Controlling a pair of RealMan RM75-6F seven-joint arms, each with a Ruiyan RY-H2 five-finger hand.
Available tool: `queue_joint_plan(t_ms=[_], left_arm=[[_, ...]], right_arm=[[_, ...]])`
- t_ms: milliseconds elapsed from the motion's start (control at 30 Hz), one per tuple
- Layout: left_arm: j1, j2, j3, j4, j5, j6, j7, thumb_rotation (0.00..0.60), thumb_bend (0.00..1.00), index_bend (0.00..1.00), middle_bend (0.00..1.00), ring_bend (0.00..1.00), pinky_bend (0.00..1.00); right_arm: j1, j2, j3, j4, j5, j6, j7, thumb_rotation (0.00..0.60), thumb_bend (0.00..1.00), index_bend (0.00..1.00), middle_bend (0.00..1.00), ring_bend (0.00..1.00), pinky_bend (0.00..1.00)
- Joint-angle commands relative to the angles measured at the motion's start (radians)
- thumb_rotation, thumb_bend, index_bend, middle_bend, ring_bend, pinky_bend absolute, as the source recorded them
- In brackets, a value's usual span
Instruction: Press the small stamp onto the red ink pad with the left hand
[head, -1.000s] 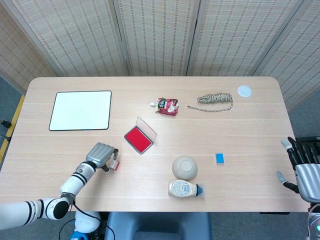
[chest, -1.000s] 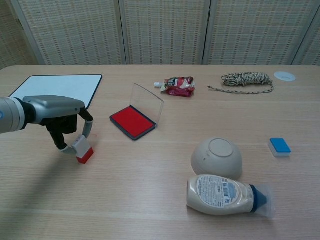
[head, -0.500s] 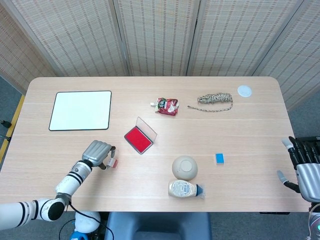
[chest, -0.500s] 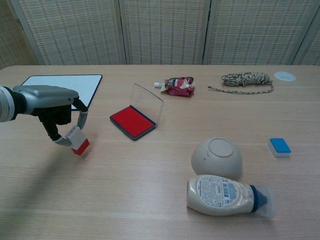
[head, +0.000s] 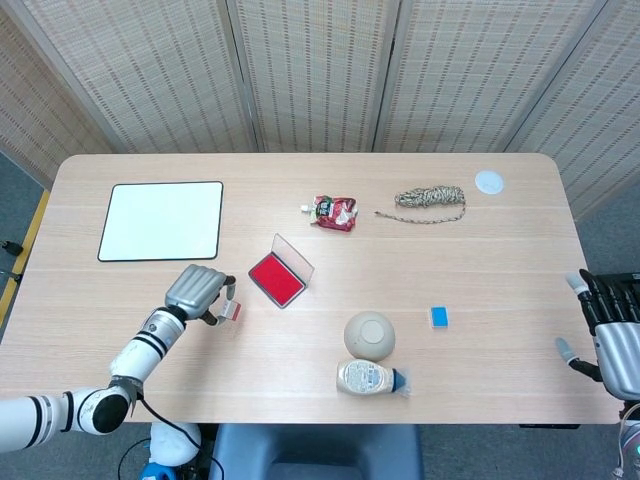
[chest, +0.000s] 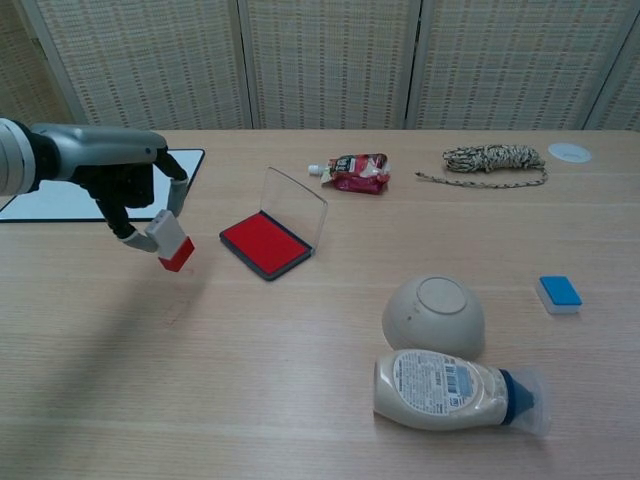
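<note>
Left robot hand (chest: 125, 190) pinches the small stamp (chest: 172, 243) clear of the worktop (chest: 300, 380), tilted, red face down, just left of the open red ink pad (chest: 262, 243) (right robot hand (head: 612, 325) released, well apart from it).

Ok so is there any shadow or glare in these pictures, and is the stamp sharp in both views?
Chest view: the left hand and stamp cast a soft diffuse shadow on the table below them; the stamp is sharp. The ink pad lid shows faint reflection, no harsh glare. Head view: even lighting, but the stamp is small and less detailed.
</note>
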Motion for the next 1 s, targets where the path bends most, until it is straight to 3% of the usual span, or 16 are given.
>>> queue_joint_plan(t_ms=[33, 533, 1000], left_arm=[[-0.043, -0.017, -0.008, 0.003, -0.054, -0.016, 0.043, 0.600, 0.41, 0.77, 1.00, 0.90, 0.93], [-0.241, -0.068, -0.016, 0.041, -0.307, -0.032, 0.204, 0.600, 0.42, 0.77, 1.00, 0.90, 0.93], [-0.386, -0.139, -0.010, 0.225, -0.412, -0.151, 0.220, 0.600, 0.42, 0.78, 1.00, 0.91, 0.93]], right_arm=[[0.000, 0.006, 0.002, 0.003, 0.003, 0.001, 0.016, 0.600, 0.29, 0.00, 0.00, 0.00, 0.00], [-0.010, 0.033, 0.013, 0.019, 0.020, 0.013, 0.110, 0.600, 0.29, 0.00, 0.00, 0.00, 0.00], [-0.016, 0.054, 0.036, 0.050, 0.040, 0.031, 0.194, 0.600, 0.29, 0.00, 0.00, 0.00, 0.00]])
